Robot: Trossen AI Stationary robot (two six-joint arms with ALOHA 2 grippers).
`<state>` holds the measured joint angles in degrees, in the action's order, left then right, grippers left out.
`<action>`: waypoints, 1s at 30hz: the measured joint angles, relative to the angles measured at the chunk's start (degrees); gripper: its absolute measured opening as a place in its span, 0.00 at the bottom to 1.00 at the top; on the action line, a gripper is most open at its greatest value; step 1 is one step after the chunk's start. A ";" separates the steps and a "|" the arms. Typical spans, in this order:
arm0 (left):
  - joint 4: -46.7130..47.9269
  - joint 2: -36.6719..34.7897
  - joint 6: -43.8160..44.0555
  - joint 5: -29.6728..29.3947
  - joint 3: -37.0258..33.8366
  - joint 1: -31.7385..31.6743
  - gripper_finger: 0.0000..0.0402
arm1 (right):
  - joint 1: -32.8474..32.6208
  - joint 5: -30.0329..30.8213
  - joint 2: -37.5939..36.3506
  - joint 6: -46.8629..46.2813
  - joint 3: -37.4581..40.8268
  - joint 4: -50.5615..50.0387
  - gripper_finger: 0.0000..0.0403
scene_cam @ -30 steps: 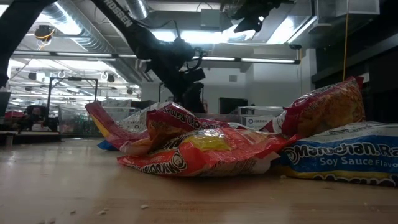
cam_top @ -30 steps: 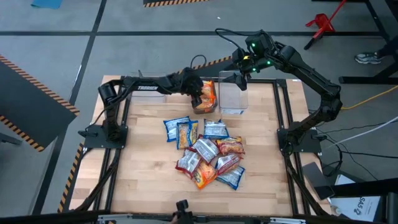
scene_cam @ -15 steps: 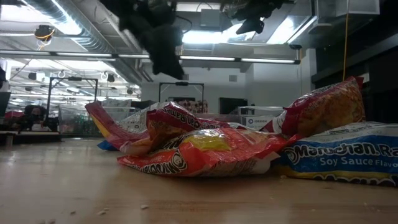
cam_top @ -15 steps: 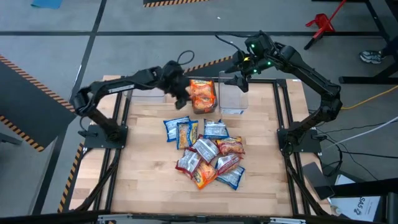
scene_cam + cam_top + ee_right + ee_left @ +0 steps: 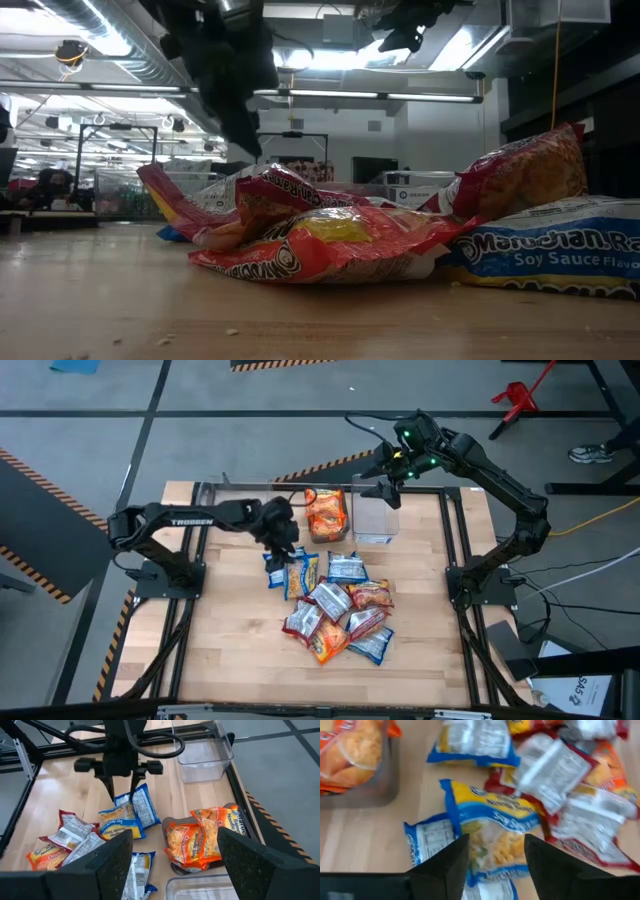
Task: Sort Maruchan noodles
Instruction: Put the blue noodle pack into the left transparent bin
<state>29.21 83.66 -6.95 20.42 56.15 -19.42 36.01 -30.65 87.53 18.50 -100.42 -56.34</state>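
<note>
Left hand [image 5: 283, 550] moved from the bin to above the blue-and-yellow packets [image 5: 292, 571], fingers apart and empty, orange packets [image 5: 326, 513] now in the clear bin [image 5: 345, 537], right hand [image 5: 372, 486] open over an empty bin [image 5: 374, 525], remaining noodles [image 5: 335, 606] heaped mid-desk [image 5: 240, 640]

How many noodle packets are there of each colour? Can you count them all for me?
Blue-and-yellow packets: 4
Red-and-silver packets: 4
Orange packets: 3, two of them in the clear bin and one in the pile
Total: 11, though the pile overlaps, so one more could be hidden.
</note>
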 joint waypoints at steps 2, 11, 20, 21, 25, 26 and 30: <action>-2.79 0.01 1.57 -1.62 -1.39 0.04 0.50 | 0.00 0.00 0.00 0.00 0.00 0.24 0.69; -3.32 0.00 1.94 -5.43 -5.22 2.42 0.56 | 0.00 0.06 0.28 -0.04 0.00 0.68 0.69; -10.19 0.00 3.45 -8.03 -10.47 2.58 0.56 | -0.04 -0.44 2.23 -0.22 -0.02 0.89 0.69; -10.55 0.00 3.49 -7.22 -10.97 2.59 0.56 | -0.02 -0.44 2.36 -0.28 -0.02 0.75 0.69; -11.33 0.00 4.75 -6.05 -12.10 3.14 0.56 | -0.02 -0.39 2.75 -0.50 -0.02 0.90 0.69; -11.74 0.00 5.06 -6.23 -12.14 3.35 0.56 | -0.02 -0.39 2.75 -0.50 -0.02 0.95 0.69; -16.96 1.12 5.19 -6.66 -12.52 4.56 0.54 | 0.02 -0.39 2.75 -0.57 -0.02 1.22 0.69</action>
<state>12.25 84.77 -1.76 13.76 43.63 -14.86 36.03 -31.05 90.28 17.93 -100.44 -55.11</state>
